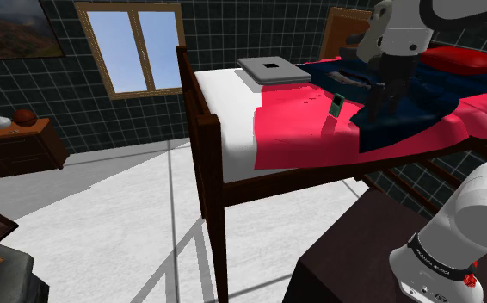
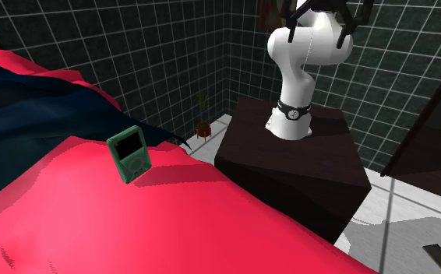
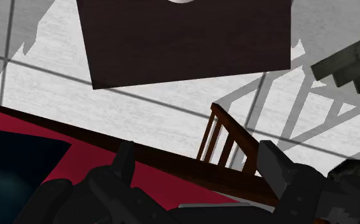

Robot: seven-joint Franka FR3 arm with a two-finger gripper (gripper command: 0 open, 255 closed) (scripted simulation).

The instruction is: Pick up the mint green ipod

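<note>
On the wooden-framed bed (image 1: pixel 206 146), the small mint-green rectangular music player (image 1: pixel 338 105), with its dark screen and round click wheel, stands propped on its short end in the rumpled red cover (image 1: pixel 289 129). It sits close to the edge of a crumpled dark blue blanket (image 1: pixel 409 120). The music player lies near the black fingers (image 1: pixel 381 105), toward the shoulder view's left of them. Its long axis rises steeply from the cover, and in the second exterior view it leans toward that view's left, its screen face (image 2: pixel 130 153) turned to that camera.

The fingers (image 3: pixel 273 167) are released and stand well apart, with nothing between them. The white arm (image 1: pixel 405 26) comes down from the shoulder view's upper right, and the hand hangs low over the blue blanket. I cannot tell whether it touches the cloth. Between the fingers, the wrist view looks past the bed's brown rail (image 3: pixel 226 137) to the pale floor (image 3: pixel 172 102) and the dark box stand (image 3: pixel 185 38). From this I judge that the hand is tipped back toward the stand and does not face the music player. The coming move likely calls for a shift sideways and a turn of the wrist, so the fingers can close across the thin upright body.
</note>
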